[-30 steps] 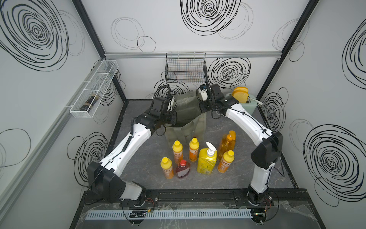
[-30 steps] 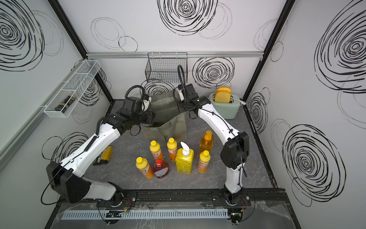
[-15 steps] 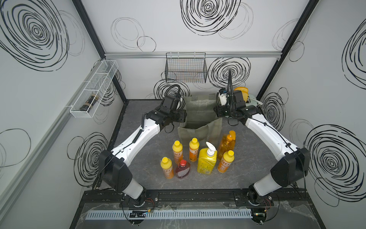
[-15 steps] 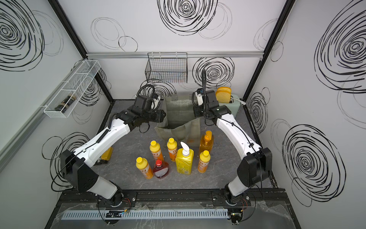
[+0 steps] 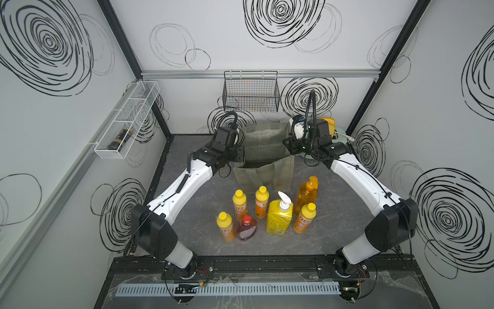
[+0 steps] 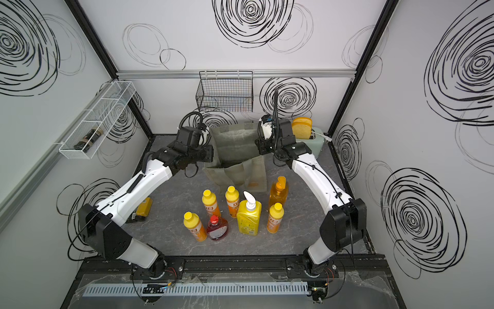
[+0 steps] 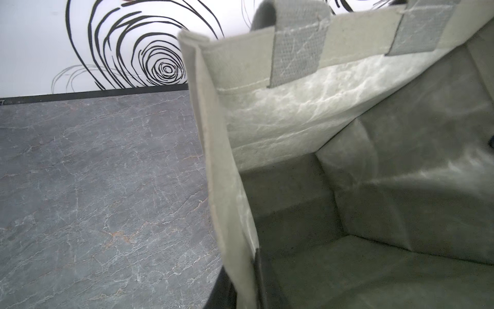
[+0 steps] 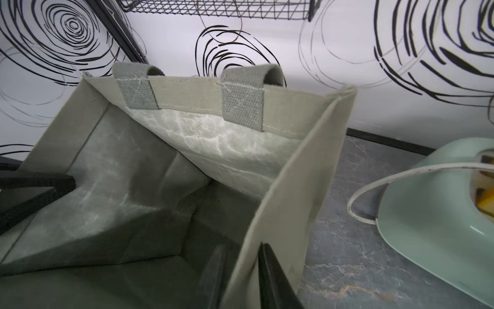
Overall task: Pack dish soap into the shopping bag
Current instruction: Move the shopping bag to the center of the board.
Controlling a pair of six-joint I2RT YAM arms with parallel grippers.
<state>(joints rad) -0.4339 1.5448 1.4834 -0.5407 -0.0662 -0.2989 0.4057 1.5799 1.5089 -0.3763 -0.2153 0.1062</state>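
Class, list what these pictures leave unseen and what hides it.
- Left wrist view: the frame edge cuts off most of the left claw.
- Top views: the near wall hides the shopping bag floor.
- Top views: jar label too small.
- A top view: left arm partly covers the yellow object.

The shopping bag point(image 5: 263, 149) is grey-green, the table point(image 5: 267, 246) marbled grey, the walls point(image 5: 213, 34) white with black swirls.

The shopping bag point(image 5: 264, 174) now stands spread wider.
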